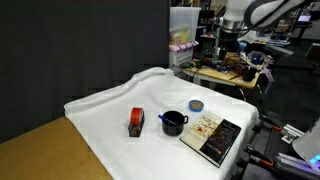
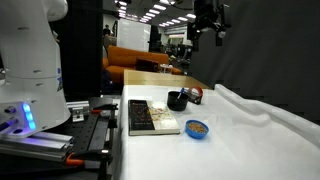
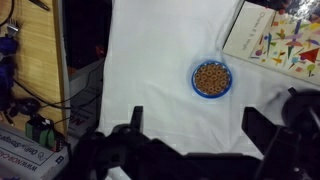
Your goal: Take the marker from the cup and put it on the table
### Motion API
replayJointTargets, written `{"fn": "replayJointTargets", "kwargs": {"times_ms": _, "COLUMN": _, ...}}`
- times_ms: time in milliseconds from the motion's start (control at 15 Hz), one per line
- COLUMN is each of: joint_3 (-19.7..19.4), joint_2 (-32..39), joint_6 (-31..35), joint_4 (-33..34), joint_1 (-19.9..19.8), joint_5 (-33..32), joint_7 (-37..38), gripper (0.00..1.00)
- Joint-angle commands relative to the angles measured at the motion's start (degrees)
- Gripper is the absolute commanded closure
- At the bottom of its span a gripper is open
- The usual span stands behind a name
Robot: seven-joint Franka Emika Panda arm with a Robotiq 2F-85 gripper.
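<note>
The dark navy cup (image 1: 174, 122) stands on the white-draped table (image 1: 110, 105) and shows in both exterior views (image 2: 178, 100). The blue marker juts from the cup's left side. My gripper (image 1: 228, 42) hangs high above the far end of the table, well away from the cup (image 2: 209, 38). In the wrist view its two black fingers are wide apart and empty (image 3: 198, 125) over white cloth. The cup is at the right edge of the wrist view.
A red-and-black block (image 1: 136, 121) sits beside the cup. A small blue disc (image 3: 211, 78) and a picture book (image 3: 275, 35) lie near the table edge. A bare tan corner (image 1: 40, 150) shows. Cluttered desks and equipment stand beyond the table.
</note>
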Motion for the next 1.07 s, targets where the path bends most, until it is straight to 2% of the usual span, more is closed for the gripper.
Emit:
{"fn": "replayJointTargets", "kwargs": {"times_ms": 0, "joint_3": -0.3, "joint_2": -1.0, "joint_6": -0.2, "joint_4": -0.5, "joint_1": 0.0, "joint_5": 0.1, "joint_7": -0.1, "gripper": 0.0}}
{"fn": "replayJointTargets", "kwargs": {"times_ms": 1000, "joint_3": -0.4, "joint_2": -2.7, "joint_6": -0.2, "joint_4": -1.6, "joint_1": 0.0, "joint_5": 0.1, "joint_7": -0.1, "gripper": 0.0}}
